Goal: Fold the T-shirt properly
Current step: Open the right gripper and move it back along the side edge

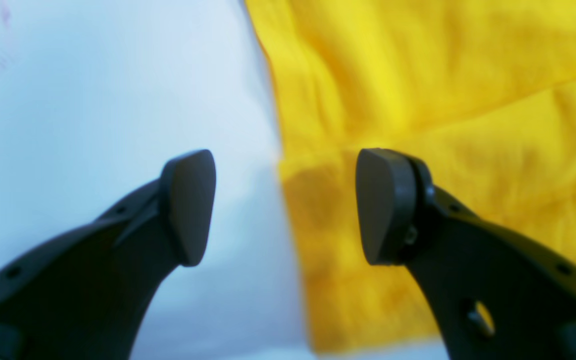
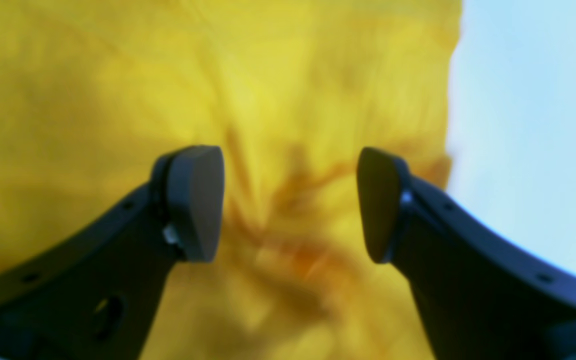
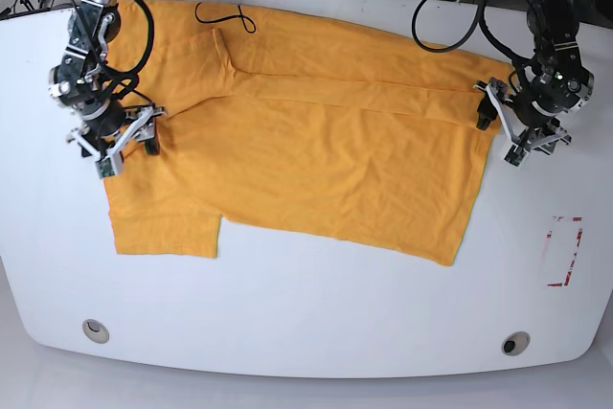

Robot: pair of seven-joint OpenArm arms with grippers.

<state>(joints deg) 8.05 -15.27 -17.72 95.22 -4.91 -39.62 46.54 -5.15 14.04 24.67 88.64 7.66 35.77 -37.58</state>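
first long fold is down, both grippers open at the shirt's ends

the t-shirt (image 3: 316,141) lies spread across the upper middle of the white table (image 3: 306,313) in the base view, collar end toward the left of the frame, hem end toward the right. its far long edge looks already turned over onto the body, with a crease running left to right across the upper part; one sleeve lies flat at lower left. a thin black squiggle (image 3: 225,16) sits near the collar at the top.

the right gripper (image 3: 123,144), at centre left of the base view, has its jaws apart and nothing between them; in its wrist view bunched, wrinkled cloth lies directly below the gap. the left gripper (image 3: 515,131), at centre right, also stands with jaws apart and empty, straddling the hem edge: in its wrist view one pad (image 1: 188,205) is over bare table, the other over yellow fabric.

judged from this, one fold is finished and the arms are between grasps. the next move probably calls for fresh pinches along the near long edge or the ends, taking all layers together so the crease does not slip.
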